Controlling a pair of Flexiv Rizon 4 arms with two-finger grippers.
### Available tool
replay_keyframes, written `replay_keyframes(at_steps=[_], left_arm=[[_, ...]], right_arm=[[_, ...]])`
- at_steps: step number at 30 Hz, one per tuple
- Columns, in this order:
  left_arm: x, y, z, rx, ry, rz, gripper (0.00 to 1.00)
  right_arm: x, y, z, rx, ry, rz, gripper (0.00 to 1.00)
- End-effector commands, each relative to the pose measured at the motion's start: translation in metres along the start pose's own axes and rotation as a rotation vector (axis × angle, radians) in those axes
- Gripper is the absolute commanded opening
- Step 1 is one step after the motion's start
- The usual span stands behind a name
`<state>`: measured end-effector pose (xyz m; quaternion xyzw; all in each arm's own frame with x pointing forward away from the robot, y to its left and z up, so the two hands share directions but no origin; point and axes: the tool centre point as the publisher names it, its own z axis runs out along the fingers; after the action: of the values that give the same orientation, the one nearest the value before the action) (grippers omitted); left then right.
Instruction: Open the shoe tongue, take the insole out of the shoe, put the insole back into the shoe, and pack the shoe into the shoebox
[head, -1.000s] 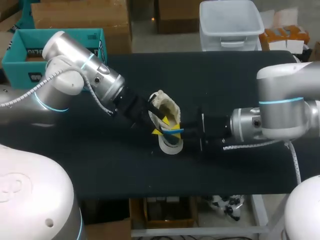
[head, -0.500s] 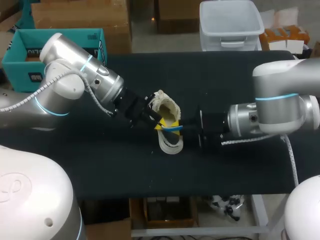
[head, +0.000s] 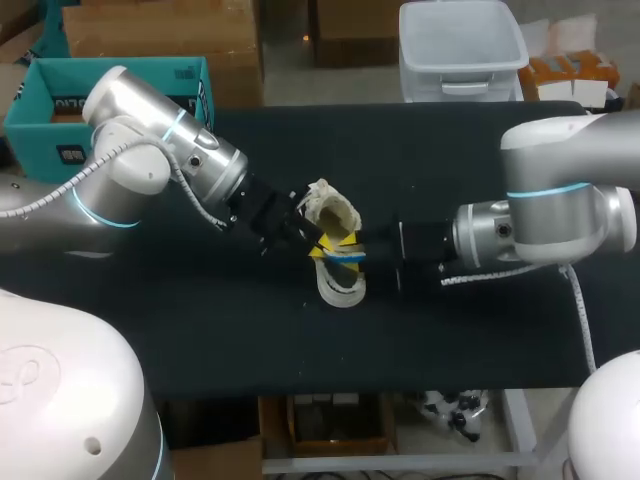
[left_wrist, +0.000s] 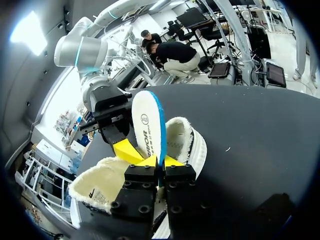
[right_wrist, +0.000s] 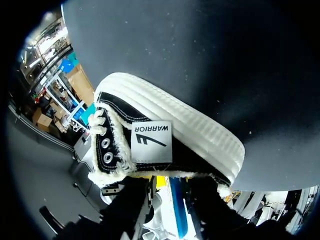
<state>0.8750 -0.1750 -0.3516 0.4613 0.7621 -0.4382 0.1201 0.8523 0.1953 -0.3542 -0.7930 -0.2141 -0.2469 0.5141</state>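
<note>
Insole (left_wrist: 148, 125): stands on edge above the shoe (right_wrist: 165, 150) opening, long axis rising away from the left gripper (left_wrist: 161, 161), which is clamped on its lower end. Right gripper (head: 368, 255) is opposite, beside the shoe; its grip cannot be told.

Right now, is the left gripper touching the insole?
Touching. In the left wrist view the left gripper pinches the lower edge of the insole between its two yellow tips, with no gap on either side.
</note>
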Motion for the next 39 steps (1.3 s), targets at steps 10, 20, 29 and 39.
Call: replay_keyframes(at_steps=[10, 20, 29, 39], left_arm=[[0.0, -0.001, 0.004, 0.0, -0.007, -0.004, 0.0], [0.001, -0.008, 0.002, 0.002, -0.007, -0.006, 0.0], [0.008, -0.036, -0.001, 0.049, -0.004, 0.064, 0.71], [0.003, -0.027, 0.005, 0.023, -0.002, 0.06, 0.0]], right_arm=[[-0.017, -0.038, -0.024, -0.083, 0.052, -0.022, 0.45], [-0.017, -0.032, -0.023, -0.065, 0.049, -0.031, 0.0], [-0.014, -0.027, -0.019, -0.052, 0.041, -0.034, 0.0], [-0.011, -0.015, -0.011, -0.039, 0.03, -0.033, 0.0]])
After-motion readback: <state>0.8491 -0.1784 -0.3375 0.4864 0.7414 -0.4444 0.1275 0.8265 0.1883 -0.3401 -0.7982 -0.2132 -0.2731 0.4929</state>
